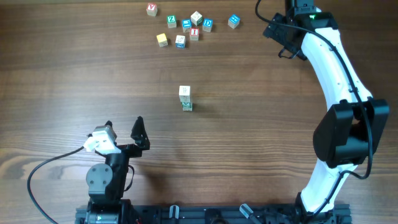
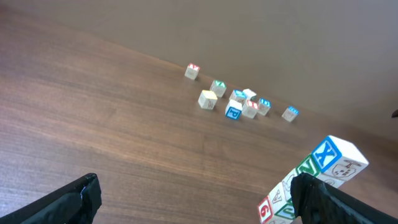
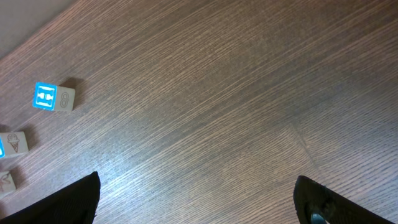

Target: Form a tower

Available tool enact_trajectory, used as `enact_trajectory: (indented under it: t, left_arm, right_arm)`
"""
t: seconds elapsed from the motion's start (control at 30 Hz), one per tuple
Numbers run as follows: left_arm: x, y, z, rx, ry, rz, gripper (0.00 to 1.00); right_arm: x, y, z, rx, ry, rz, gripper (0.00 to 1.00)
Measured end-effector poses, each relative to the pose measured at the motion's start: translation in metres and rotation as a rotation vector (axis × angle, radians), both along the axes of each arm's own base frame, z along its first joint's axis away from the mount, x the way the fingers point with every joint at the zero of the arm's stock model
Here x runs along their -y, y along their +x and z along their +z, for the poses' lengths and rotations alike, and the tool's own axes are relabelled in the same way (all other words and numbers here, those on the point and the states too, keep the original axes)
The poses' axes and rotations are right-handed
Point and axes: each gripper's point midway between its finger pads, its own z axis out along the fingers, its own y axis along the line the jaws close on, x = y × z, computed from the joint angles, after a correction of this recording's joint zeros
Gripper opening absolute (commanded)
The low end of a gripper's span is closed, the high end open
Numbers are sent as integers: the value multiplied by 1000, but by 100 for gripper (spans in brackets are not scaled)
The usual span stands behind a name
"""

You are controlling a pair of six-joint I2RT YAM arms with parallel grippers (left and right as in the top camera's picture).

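The tower (image 1: 185, 98) is found near the middle of the wooden table (image 1: 74, 81), well apart from both arms. In the left wrist view it is seen at the right edge, with a blue X cube on top and green and red prints below. Part of its side is hidden behind a finger there. The loose cubes (image 1: 186, 28) are scattered at the far side. A blue-faced cube (image 1: 233, 21) is set apart on the right of the group, and a yellow-topped cube (image 1: 162, 40) on its near left.

The left gripper (image 1: 124, 134) is held at the near left with its jaws spread wide and nothing between them. The right gripper (image 1: 277, 31) is held at the far right, just beside the blue-faced cube, also spread and empty.

The step in hand is judged to be the fetching of another cube. The blue-faced cube is best chosen, since it is nearest the right gripper and no neighbour can be knocked. It should be approached from above and pinched on two opposite flat faces, low enough that it cannot pivot. It should then be lifted clear and carried high over the tower. It should be lowered squarely onto the X cube with edges matched and released gently. The fingers should be drawn straight up, so that the narrow stack is not nudged.

No container is seen; every cube lies on the bare table.
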Motion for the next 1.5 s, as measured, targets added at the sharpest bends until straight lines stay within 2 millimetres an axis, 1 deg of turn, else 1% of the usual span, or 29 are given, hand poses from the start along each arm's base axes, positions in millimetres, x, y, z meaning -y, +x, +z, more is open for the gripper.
enact_trajectory:
  t: [0.53, 0.6, 0.77, 1.5]
  left_arm:
    - [1, 0, -2, -10, 0, -3, 100]
    - [1, 0, 0, 0, 0, -3, 100]
    - [0, -3, 17, 74, -2, -3, 100]
    - [0, -3, 17, 75, -2, -3, 100]
  right_arm:
    - [0, 0, 0, 0, 0, 0, 100]
    - [0, 0, 0, 0, 0, 0, 100]
    - [0, 0, 0, 0, 0, 0, 100]
    - [0, 0, 0, 0, 0, 0, 100]
